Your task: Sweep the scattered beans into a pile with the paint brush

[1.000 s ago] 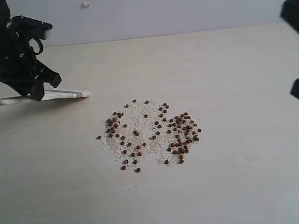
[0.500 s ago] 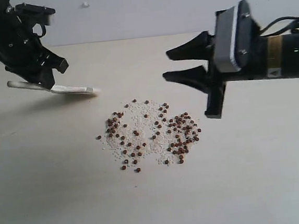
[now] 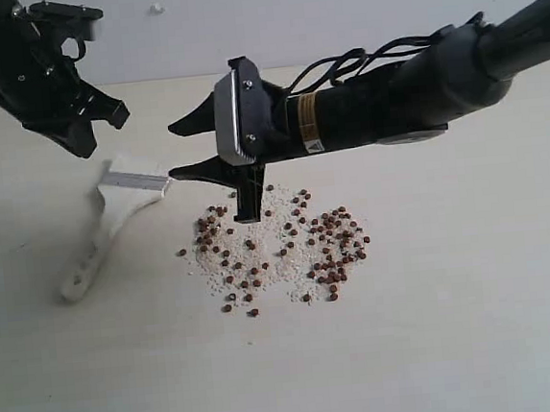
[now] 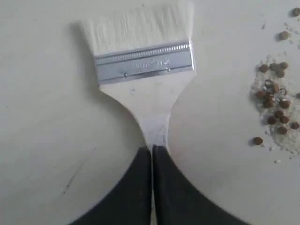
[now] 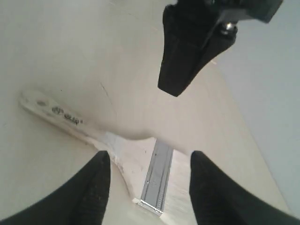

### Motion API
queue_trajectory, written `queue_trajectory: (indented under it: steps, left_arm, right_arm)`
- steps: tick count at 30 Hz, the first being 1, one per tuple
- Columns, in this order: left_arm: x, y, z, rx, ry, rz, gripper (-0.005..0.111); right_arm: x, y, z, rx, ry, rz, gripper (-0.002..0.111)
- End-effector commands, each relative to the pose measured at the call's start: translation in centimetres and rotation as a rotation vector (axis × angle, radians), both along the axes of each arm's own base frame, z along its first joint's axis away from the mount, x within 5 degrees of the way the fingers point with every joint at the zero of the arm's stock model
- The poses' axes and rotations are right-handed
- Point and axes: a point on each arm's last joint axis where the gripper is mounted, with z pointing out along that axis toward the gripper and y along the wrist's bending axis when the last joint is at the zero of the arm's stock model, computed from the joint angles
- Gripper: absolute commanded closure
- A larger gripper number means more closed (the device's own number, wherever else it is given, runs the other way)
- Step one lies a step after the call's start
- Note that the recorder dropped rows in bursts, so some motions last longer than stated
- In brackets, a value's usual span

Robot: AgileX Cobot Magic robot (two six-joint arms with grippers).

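Observation:
The paint brush (image 3: 125, 195) lies flat on the table, with its cream handle toward the front left and its silver ferrule (image 4: 145, 61) and white bristles toward the beans. My left gripper (image 3: 84, 144) hangs above it, shut and empty (image 4: 152, 149). My right gripper (image 3: 180, 152) reaches across the middle and stands open. Its fingers point left toward the ferrule (image 5: 157, 176) without touching it (image 5: 150, 154). The beans (image 3: 288, 243) lie in a loose patch mixed with white grains, just right of the brush (image 4: 274, 101). They are thickest in a loose pile (image 3: 335, 249) on the right.
The right arm (image 3: 391, 99) and its cables stretch low over the pale table (image 3: 441, 346) from the right edge, above the back of the bean patch. The left gripper's finger (image 5: 187, 51) hangs over the brush. A grey wall (image 3: 335, 8) backs the table.
The left gripper has let go of the brush, which fell flat and turned handle-forward, then shut empty. The right arm swung in from the right and opened its jaws to the right of the ferrule.

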Motion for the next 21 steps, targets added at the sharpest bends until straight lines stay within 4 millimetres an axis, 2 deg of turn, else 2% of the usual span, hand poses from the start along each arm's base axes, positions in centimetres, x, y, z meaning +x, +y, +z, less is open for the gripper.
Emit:
queue_trajectory:
  steps: [1,5,7,8,10,11,13,14,17,21]
  left_arm:
    - [0.0,-0.1,0.5,-0.018,-0.012,0.002,0.107]
    - [-0.1,-0.1,0.4,-0.025,0.007,0.027,0.107]
    - [0.0,-0.2,0.1,-0.032,0.021,0.057,0.106]
    - [0.0,-0.4,-0.3,-0.040,0.034,0.060,0.102]
    - [0.2,-0.6,-1.4,-0.034,0.058,0.057,0.083]
    - [0.3,-0.7,-2.2,-0.028,0.071,0.061,0.063]
    - [0.4,-0.7,-3.2,-0.038,0.067,0.099,0.039]
    - [0.3,-0.7,-3.9,-0.042,0.061,0.109,0.035]
    - [-0.3,-0.3,-5.4,-0.038,0.074,0.142,0.040]
    - [-1.1,0.0,-7.2,-0.044,0.068,0.167,0.044]
  right_arm:
    - [2.0,1.1,-1.9,0.035,0.077,-0.038,0.059]
    - [2.4,1.3,-1.9,0.044,0.082,-0.042,0.059]
    - [2.5,1.2,-0.8,0.048,0.060,-0.049,0.059]
    - [2.6,1.1,0.1,0.042,0.044,-0.067,0.059]
    - [2.8,0.7,2.4,0.029,0.025,-0.121,0.059]
    - [3.2,0.2,4.2,0.004,0.035,-0.211,0.059]
    - [3.8,-0.9,6.1,-0.044,0.063,-0.377,0.059]
    - [4.1,-1.7,6.8,-0.079,0.069,-0.475,0.059]
    - [4.5,-3.3,8.3,-0.140,0.069,-0.656,0.059]
    - [4.3,-4.2,9.8,-0.127,0.084,-0.740,0.059]
